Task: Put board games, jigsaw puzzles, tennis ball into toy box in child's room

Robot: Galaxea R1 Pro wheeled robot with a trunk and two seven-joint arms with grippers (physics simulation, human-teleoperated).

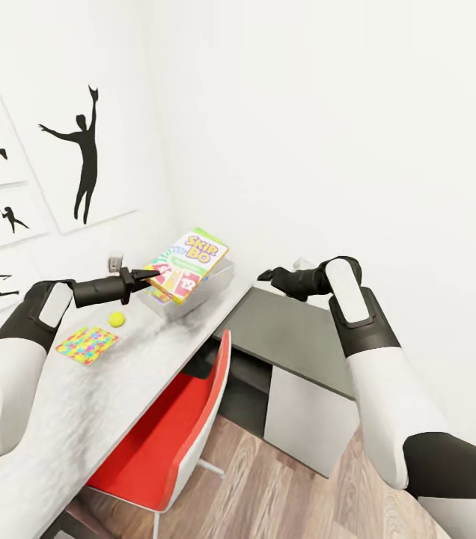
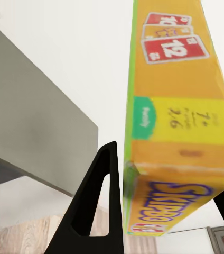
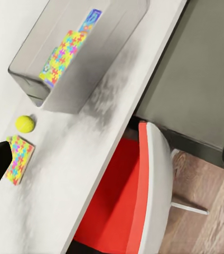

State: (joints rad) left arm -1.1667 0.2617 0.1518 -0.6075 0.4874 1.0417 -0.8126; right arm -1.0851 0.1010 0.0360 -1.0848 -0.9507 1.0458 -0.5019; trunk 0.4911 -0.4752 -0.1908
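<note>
Looking down from the head view, the left gripper point(image 1: 150, 275) holds the SKIP-BO game box point(image 1: 188, 264) in the air above the toy box point(image 1: 219, 281), which stands at the far end of the table point(image 1: 81, 397). The game box is tilted, with its printed face turned up. In the left wrist view the black fingers point(image 2: 93, 209) are pressed against the yellow edge of the game box point(image 2: 178, 121), so this gripper is closed on it.

The right wrist view shows the inside of the toy box point(image 3: 40, 90), which the head view mostly hides: one jigsaw puzzle point(image 3: 64, 55) leans there, and beside it a blue game box point(image 3: 91, 20) is partly visible. On the table near the toy box lies the tennis ball point(image 3: 25, 123), and just beside the ball is the smaller jigsaw puzzle point(image 3: 19, 157), flat on the surface. The head view shows the same ball point(image 1: 117, 319) and puzzle point(image 1: 87, 345) close together.

The left arm reaches forward over the table, almost level. The right arm is raised and bent over the dark cabinet point(image 1: 298, 337), with the right gripper point(image 1: 268, 275) pointing toward the toy box; I cannot tell how far its fingers are apart. A red chair point(image 1: 163, 434) stands under the table edge.
</note>
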